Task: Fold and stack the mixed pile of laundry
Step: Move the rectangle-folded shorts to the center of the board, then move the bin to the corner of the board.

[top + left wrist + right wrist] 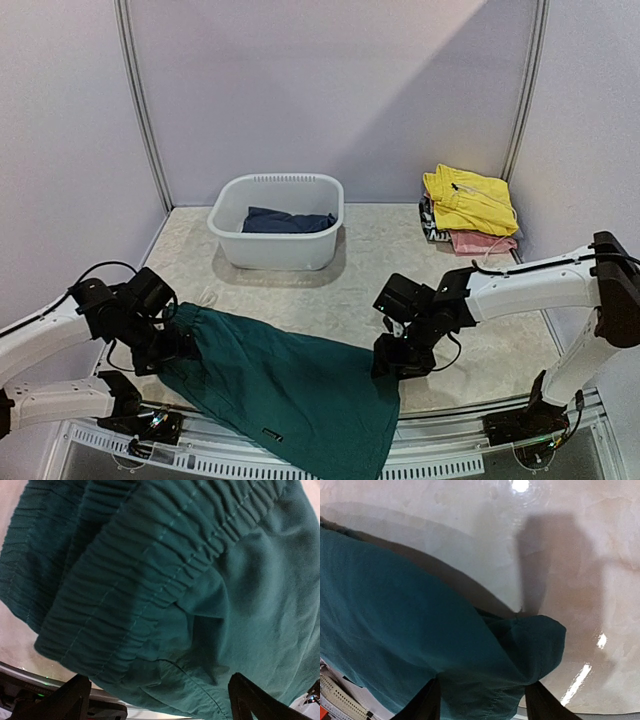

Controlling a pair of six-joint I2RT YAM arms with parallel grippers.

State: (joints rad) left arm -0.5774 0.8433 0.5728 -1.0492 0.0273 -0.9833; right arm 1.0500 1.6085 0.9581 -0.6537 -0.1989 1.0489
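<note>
Two arms bend over one pair of dark teal shorts (290,385) in the overhead view, the cloth spread along the near edge of the pale marbled table (450,300) and cut off by the frame's lower border. The left gripper (180,345) sits at the gathered waistband and the right gripper (392,358) at the opposite hem; from this height neither set of jaws can be read. Beyond and between the grippers stands a white tub (280,252), its wall hiding most of a navy garment (285,220). Far beyond the right gripper, against plain lilac walls (330,90), lies a stack of clothes (470,200), yellow over pink, with a dark piece barely showing.

The left wrist camera shows its fingers (70,700) spread wide, holding nothing, with the ribbed waistband bunched just ahead of them.

The right wrist camera shows its fingers (427,702) flanking a folded corner of the shorts. Cloth fills the gap, but whether they pinch it cannot be told. Glossy tabletop, glare spots and a shadow lie beyond.
</note>
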